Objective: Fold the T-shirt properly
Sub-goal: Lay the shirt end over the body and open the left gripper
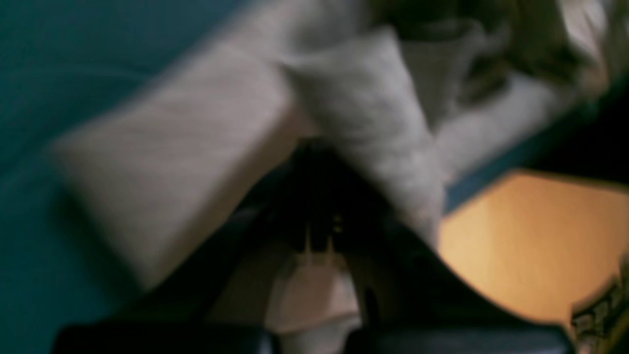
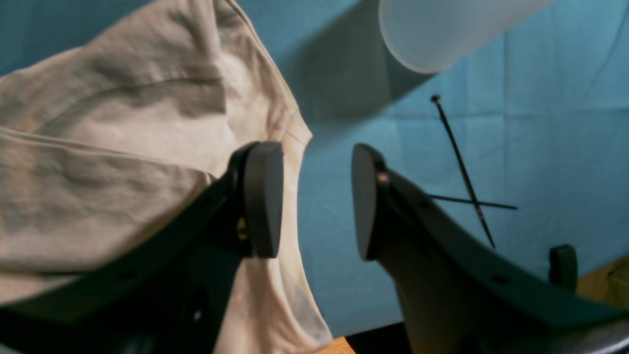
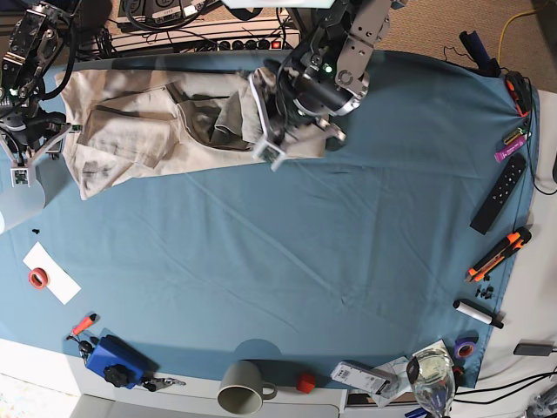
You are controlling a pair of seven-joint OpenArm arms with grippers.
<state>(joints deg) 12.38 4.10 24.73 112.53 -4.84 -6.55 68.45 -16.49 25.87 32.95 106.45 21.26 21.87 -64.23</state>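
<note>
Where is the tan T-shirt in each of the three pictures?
Left wrist view: the T-shirt fills the middle and top, blurry, with the shut left end effector clamped on its cloth.
Right wrist view: it covers the left half, beside the open right end effector.
Base view: top left, bunched along the far edge.
Shared landmark: the blue tablecloth under the shirt.

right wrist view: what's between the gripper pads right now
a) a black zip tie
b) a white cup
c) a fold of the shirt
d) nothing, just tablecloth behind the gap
d: the right gripper stands open, with only the blue tablecloth showing through the gap; the T-shirt lies off to one side, behind one pad.
</note>
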